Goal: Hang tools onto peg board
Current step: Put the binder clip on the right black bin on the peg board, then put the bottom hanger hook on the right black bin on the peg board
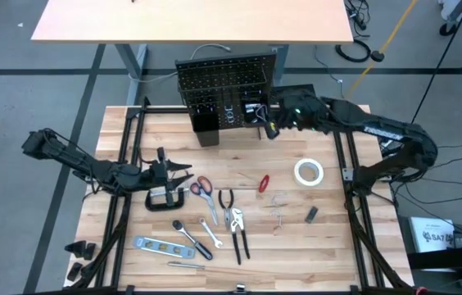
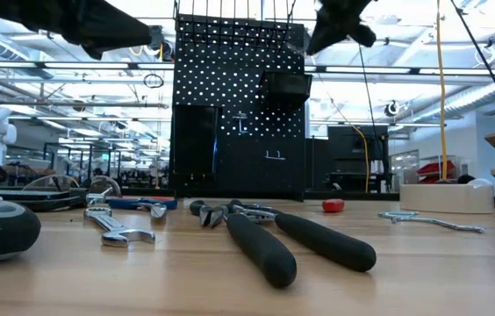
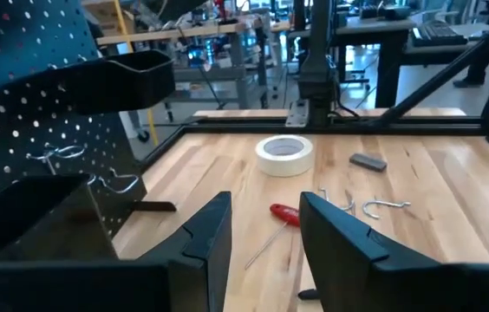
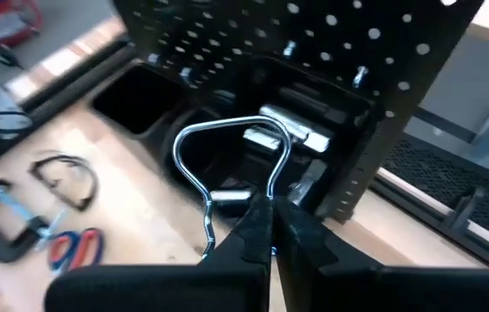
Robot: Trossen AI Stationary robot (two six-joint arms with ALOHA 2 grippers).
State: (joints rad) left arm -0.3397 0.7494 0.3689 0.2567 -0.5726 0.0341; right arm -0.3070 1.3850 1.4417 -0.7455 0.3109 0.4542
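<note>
Right claw (image 4: 266,227) pinched shut on a bent metal hook (image 4: 231,156), just before the peg board (image 4: 314,52), above its bins. Thin grip: hook may twist, miss holes, drop. Left claw (image 3: 262,234) part-open, empty, over worktop (image 3: 453,182); tape roll (image 3: 283,154) ahead.

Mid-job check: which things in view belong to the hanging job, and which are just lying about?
Job:
- peg board
- metal hook, held in the shut right hand at the board
- open left hand over the C-clamp
- loose metal hooks on the worktop

Lying about:
- scissors, pliers, level, tape roll, red screwdriver
- cables on the floor
- far tabletop
</note>
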